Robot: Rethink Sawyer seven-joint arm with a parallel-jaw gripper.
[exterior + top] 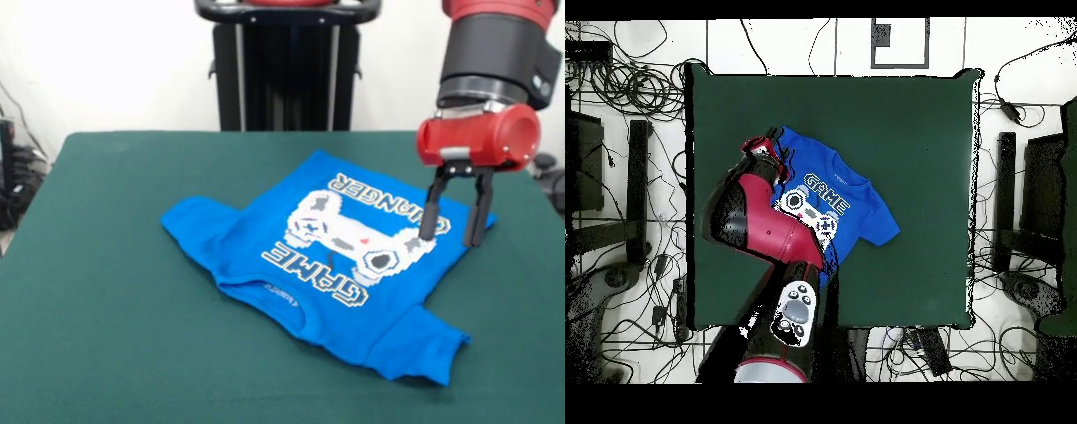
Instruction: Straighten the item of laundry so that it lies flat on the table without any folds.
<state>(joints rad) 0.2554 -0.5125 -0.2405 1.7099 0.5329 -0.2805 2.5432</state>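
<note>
Shirt (353,256) lies mid-bench (106,309), print up, mostly spread. Tool (455,240) is wide and empty over its right-frame sleeve. Advise pinching one layer only, then dragging outward, low.

- The T-shirt (353,265) carries "GAME CHANGER" in white block letters with a dark outline, one word on each side of a white pixel game controller (357,234).
- From the front both words read upside down; from overhead "GAME" reads upright.
- A small white neck label (281,294) is too small to read.
</note>
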